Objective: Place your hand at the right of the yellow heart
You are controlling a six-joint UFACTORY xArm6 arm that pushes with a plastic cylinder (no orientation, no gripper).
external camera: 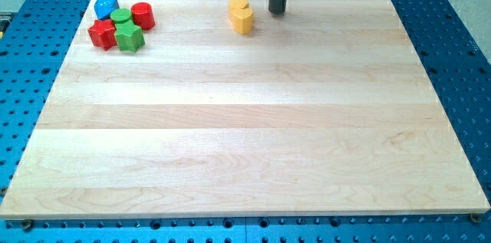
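Note:
The yellow heart (242,20) lies near the top edge of the wooden board, a little left of centre. A yellow block (237,4) touches it on its upper side, partly hidden behind it. My tip (276,11) stands on the board just to the right of the yellow heart, a small gap apart, about level with the heart's top. The dark rod rises from there out of the view's top.
A cluster sits at the board's top left: a blue block (105,7), a red cylinder (143,16), a green cylinder (120,18), a red star-like block (101,34) and a green star-like block (130,37). The wooden board (245,136) lies on a blue perforated table.

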